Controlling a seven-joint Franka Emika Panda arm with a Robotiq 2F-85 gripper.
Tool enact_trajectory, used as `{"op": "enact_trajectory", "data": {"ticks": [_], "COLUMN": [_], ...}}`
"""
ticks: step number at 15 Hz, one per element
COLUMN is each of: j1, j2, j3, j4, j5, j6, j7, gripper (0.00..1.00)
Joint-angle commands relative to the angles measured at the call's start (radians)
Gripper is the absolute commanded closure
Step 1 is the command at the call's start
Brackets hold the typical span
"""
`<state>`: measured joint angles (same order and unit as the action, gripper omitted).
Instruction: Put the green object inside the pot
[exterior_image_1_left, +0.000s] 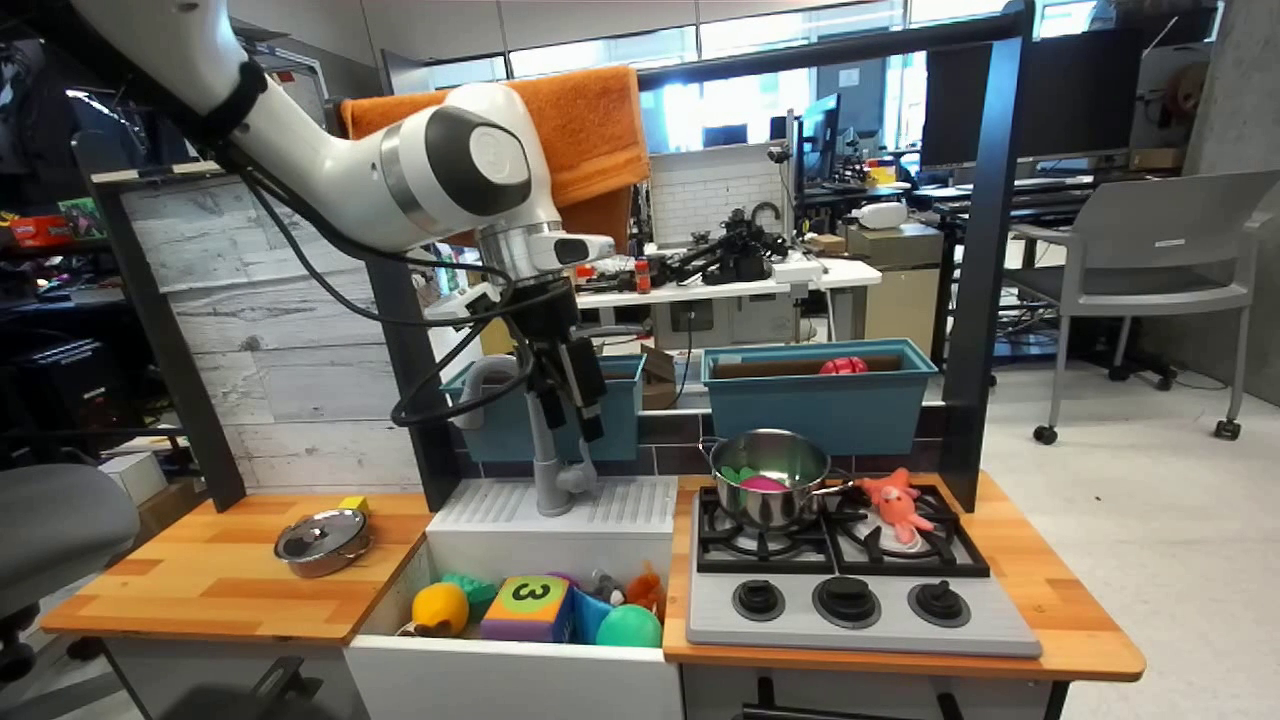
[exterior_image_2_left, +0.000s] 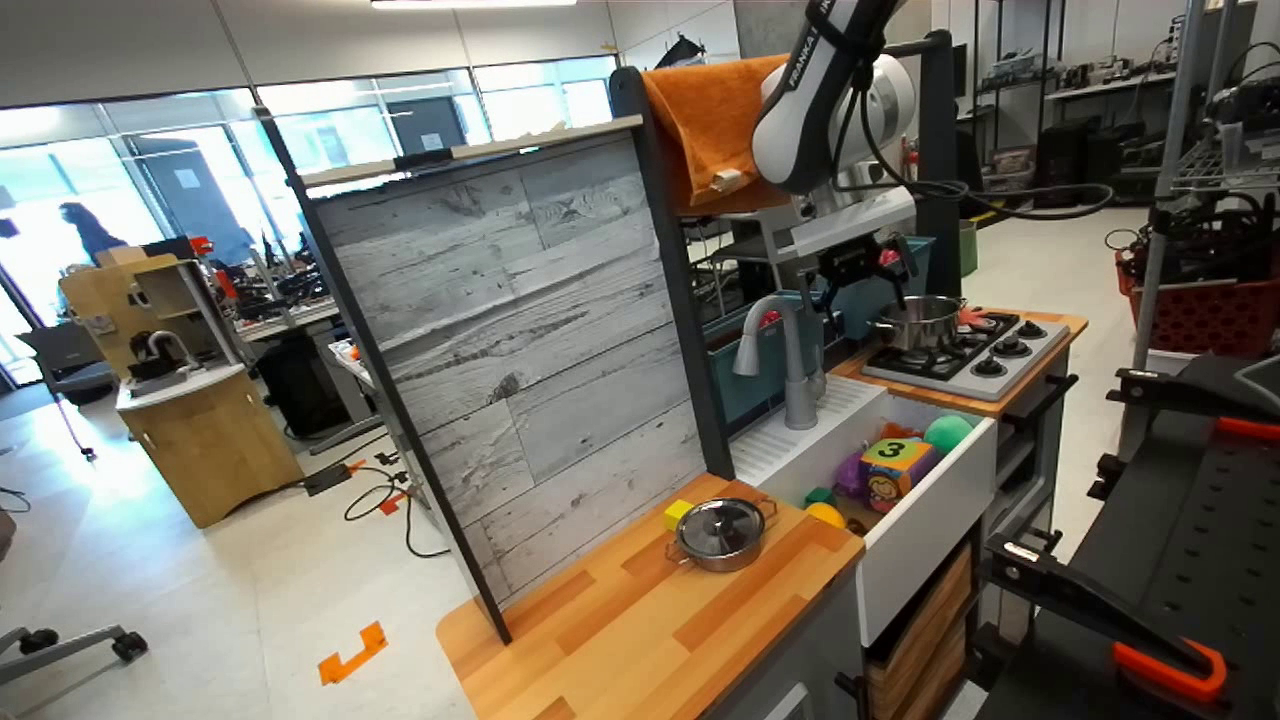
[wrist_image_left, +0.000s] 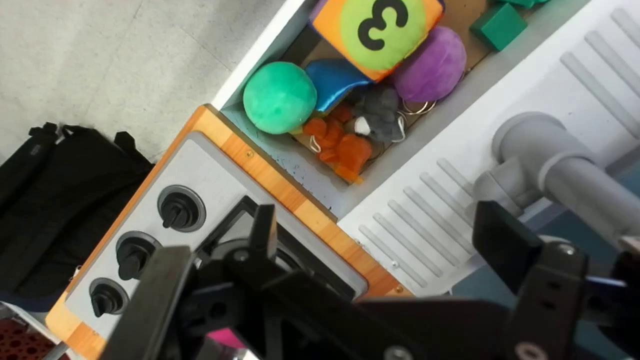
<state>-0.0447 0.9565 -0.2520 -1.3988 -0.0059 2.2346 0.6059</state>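
A round green ball (exterior_image_1_left: 630, 627) lies in the sink at its front right corner in an exterior view. It also shows in an exterior view (exterior_image_2_left: 948, 433) and in the wrist view (wrist_image_left: 280, 98). The shiny silver pot (exterior_image_1_left: 768, 508) stands on the back left burner, with something pink and green inside. It also shows in an exterior view (exterior_image_2_left: 922, 328); in the wrist view it is mostly hidden behind the gripper. My gripper (exterior_image_1_left: 575, 420) is open and empty, high above the back of the sink near the faucet. Its spread fingers show in the wrist view (wrist_image_left: 372, 220).
The grey faucet (exterior_image_1_left: 545, 460) stands behind the sink. The sink (exterior_image_1_left: 510, 690) also holds a number cube (exterior_image_1_left: 528, 610), a yellow-orange ball (exterior_image_1_left: 440, 608) and other toys. A pink toy (exterior_image_1_left: 897, 505) lies on the right burner. A lidded pan (exterior_image_2_left: 720, 535) stands on the left counter.
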Motion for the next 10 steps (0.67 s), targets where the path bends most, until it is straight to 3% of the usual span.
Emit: {"op": "enact_trajectory", "data": {"ticks": [1, 10], "j1": [-0.028, -0.046], "j2": [0.043, 0.298], "j3": [0.004, -0.059], "j4": [0.113, 0.323], "j5": [0.021, -0.033], "j6": [-0.063, -0.085], "j7": [0.013, 0.155], "gripper": [0.00, 0.00]}}
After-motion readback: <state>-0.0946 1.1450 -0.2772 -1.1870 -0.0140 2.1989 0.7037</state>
